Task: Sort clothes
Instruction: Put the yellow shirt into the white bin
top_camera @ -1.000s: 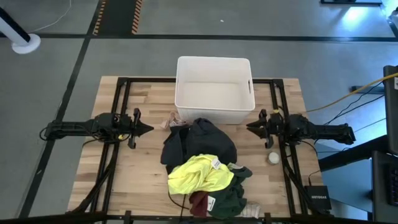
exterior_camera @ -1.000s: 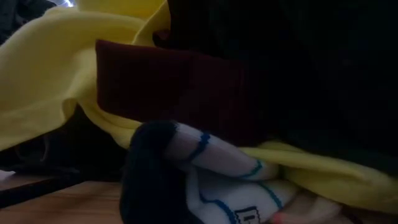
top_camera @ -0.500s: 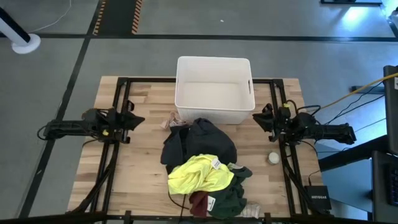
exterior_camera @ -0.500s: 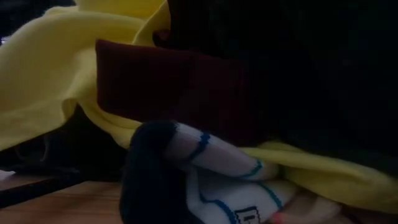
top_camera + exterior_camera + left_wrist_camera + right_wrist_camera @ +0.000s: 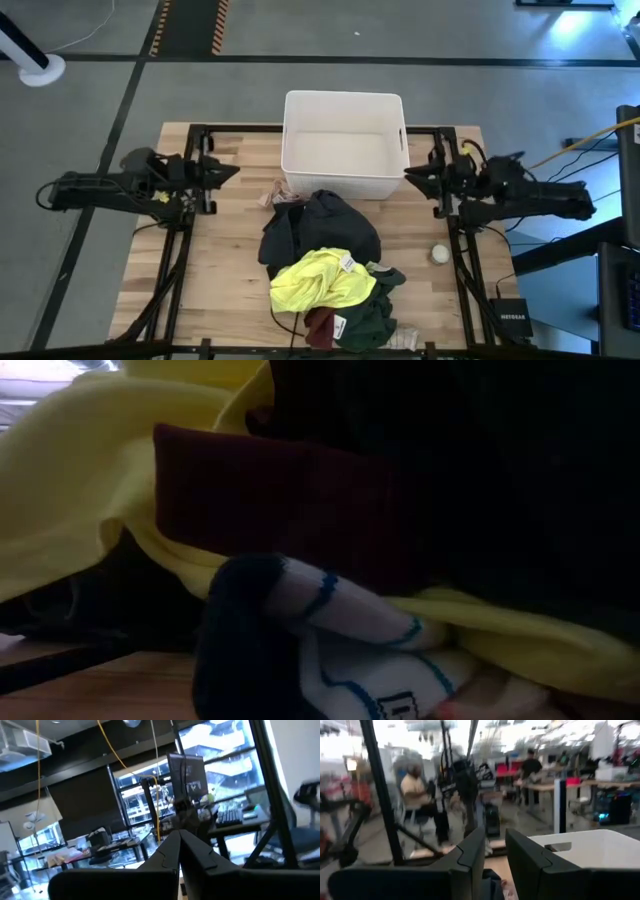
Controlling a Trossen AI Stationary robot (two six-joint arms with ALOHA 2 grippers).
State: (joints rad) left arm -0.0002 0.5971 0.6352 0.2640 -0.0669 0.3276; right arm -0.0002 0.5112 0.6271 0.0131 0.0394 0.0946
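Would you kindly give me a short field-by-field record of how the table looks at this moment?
bin: white bin at the table's far middle, looks empty
clothes: pile in front of the bin, none inside it
top of pile: yellow garment over a black garment; green garment at the near edge
ball: small white ball right of the pile
left pincer: shut, holding nothing, left of the bin
right pincer: slightly open, holding nothing, beside the bin's right wall

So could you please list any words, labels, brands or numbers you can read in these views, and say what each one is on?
"NETGEAR": on the small black box at the table's edge, faint and only just legible.
White label on the dark green garment: too small to read.
Tag on the neon yellow garment: too small to read.
Blue print on the white sock: cut off, unreadable.
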